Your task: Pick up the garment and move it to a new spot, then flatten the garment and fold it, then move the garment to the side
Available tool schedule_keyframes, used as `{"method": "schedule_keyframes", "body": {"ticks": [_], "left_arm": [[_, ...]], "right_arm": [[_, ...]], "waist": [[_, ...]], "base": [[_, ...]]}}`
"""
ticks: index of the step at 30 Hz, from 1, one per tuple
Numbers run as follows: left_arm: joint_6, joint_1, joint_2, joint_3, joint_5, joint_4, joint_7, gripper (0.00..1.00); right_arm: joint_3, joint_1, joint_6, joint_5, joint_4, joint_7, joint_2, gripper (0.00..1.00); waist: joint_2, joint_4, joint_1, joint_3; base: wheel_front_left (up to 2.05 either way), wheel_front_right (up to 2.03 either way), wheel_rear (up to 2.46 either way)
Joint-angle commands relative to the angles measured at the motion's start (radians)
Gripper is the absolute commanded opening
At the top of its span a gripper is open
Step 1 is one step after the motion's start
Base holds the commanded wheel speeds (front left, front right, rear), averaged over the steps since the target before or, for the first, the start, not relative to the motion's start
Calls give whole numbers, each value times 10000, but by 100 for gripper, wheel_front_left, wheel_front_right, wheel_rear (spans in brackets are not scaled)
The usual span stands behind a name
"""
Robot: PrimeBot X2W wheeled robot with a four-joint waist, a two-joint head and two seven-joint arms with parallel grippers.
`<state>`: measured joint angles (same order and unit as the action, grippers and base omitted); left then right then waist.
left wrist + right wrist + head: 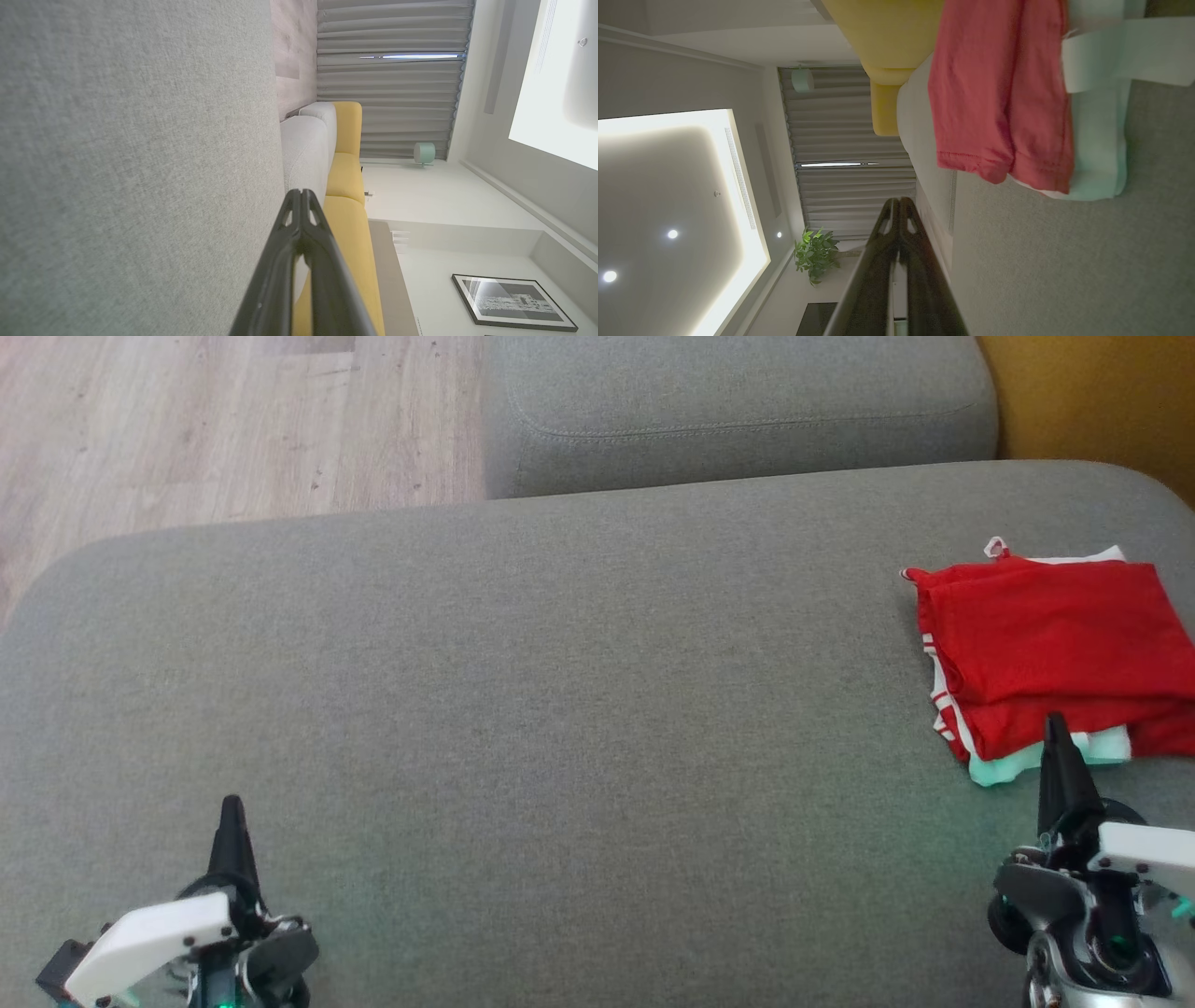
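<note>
**Red garment folded at the right, just ahead of your right tool**

Grey woven cloth covers the broad sofa cushion that serves as your work surface, and most of it lies bare. The garment sits far to the right of it as a folded red stack over a pale mint layer. Its longer side runs across the head view and off the right border. It looks already folded and set aside, so judge whether any move is left.

The right tool is much the nearer. Its dark fingers are pressed together and hold nothing, and they point straight at the stack's near edge. The left tool is just as tightly closed and empty, well apart from the garment across the whole cushion. If you reach, use the right arm, forward and a little to its right.

In the head view the right tip seems to overlap the mint edge. The right wrist view corrects that, with a strip of grey cloth between the tip and the stitched red hem. It also shows the layers edge-on. The left wrist view looks along bare grey cloth towards a yellow seat.
</note>
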<state>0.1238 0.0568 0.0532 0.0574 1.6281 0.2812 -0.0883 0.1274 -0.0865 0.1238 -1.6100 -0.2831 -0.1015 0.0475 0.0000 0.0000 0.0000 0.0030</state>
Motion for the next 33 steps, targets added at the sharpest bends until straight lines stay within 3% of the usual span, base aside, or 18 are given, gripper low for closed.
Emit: {"method": "schedule_keyframes", "body": {"ticks": [1,33], "left_arm": [[69,492,143,326,3,-369,-59,0],[69,498,85,408,-66,-366,-125,0]], "right_arm": [[-208,-207,69,-45,388,-59,85,0],[-177,-210,69,-19,386,-84,63,0]], "waist": [[0,0,0,1],[0,0,0,1]], "base": [[0,0,0],[0,0,0]]}}
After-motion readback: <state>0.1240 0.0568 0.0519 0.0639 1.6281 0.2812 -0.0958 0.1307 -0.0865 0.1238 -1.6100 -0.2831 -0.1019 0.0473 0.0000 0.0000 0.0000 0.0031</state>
